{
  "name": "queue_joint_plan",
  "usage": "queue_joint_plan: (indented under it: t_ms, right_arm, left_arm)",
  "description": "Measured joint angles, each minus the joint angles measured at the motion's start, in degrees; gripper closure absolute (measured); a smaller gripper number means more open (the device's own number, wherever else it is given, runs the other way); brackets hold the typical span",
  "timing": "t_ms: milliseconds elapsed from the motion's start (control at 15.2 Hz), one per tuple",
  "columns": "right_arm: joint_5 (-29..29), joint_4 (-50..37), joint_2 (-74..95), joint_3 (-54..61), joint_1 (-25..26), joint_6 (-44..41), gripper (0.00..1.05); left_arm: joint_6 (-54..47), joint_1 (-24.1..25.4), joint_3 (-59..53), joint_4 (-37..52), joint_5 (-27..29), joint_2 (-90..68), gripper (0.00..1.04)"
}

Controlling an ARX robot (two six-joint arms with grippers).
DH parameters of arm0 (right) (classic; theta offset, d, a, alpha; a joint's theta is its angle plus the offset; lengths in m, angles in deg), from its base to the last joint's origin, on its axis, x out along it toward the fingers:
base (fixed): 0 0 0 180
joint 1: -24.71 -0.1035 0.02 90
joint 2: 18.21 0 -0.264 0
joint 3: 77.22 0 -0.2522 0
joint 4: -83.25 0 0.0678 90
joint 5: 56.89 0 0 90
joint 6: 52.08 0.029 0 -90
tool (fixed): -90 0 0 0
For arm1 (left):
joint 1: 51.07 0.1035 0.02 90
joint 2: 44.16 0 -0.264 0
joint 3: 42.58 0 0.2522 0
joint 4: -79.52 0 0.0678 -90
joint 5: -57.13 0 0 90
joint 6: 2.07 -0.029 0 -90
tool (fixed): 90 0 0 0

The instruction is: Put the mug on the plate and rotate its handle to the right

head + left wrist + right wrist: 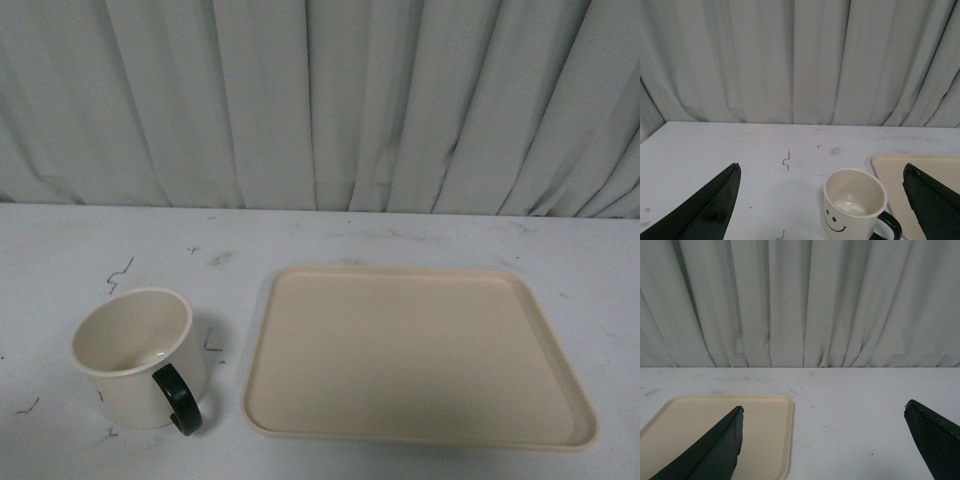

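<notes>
Mug [140, 355] sits upright on the surface [300, 235] just left of the plate [420, 350]; left fingers [705, 210] and right fingers [710, 450] spread wide, empty.

Left tool [821, 169] jaws spread wide; right tool [825, 407] jaws spread wide; both pointing forward

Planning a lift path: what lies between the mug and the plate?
Only a narrow strip of bare white table, with a small dark mark. The front view shows it, mug left of plate, apart.
</notes>
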Motion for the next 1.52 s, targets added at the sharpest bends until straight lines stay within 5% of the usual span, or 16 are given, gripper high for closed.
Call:
queue_joint_plan:
  t_ms: [1318,1516]
  right_arm:
    - [0.0,-0.02,-0.02,0.0,0.0,0.0,0.06]
    - [-0.02,-0.02,0.0,0.0,0.0,0.0,0.06]
  left_arm:
    - [0.0,0.0,0.0,0.0,0.0,0.0,0.07]
    - [-1.14,-8.66,4.28,19.56,-1.73,-19.87,0.07]
